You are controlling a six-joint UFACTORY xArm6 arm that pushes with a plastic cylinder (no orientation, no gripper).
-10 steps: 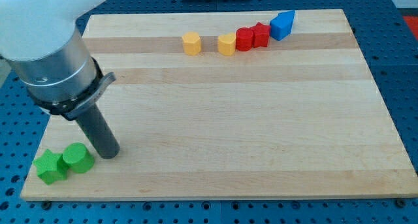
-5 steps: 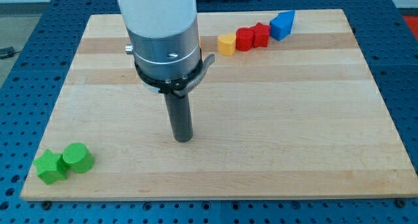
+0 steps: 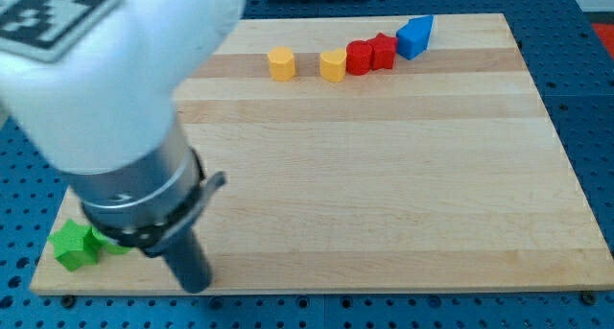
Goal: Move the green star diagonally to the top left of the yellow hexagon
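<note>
The arm carries no jaws at all, only a dark rod, so nothing here is clenched or released. From where I stand, my tip (image 3: 196, 285) sits close to the board's (image 3: 384, 176) bottom edge, near its bottom-left corner. The green star (image 3: 72, 246) lies just to the view's left of the tip and slightly toward the top, tucked in that same corner. A second green block (image 3: 113, 246) shows only as a sliver between star and rod, its shape hidden by the arm.

The yellow hexagon (image 3: 281, 63) stands near the top edge, well apart, up and to the view's right of the star. I judge the tip needs to get round to the star's bottom-left side before it can push that way.

The star is compact, with no clear long axis, and which way its points face is too small to tell
</note>
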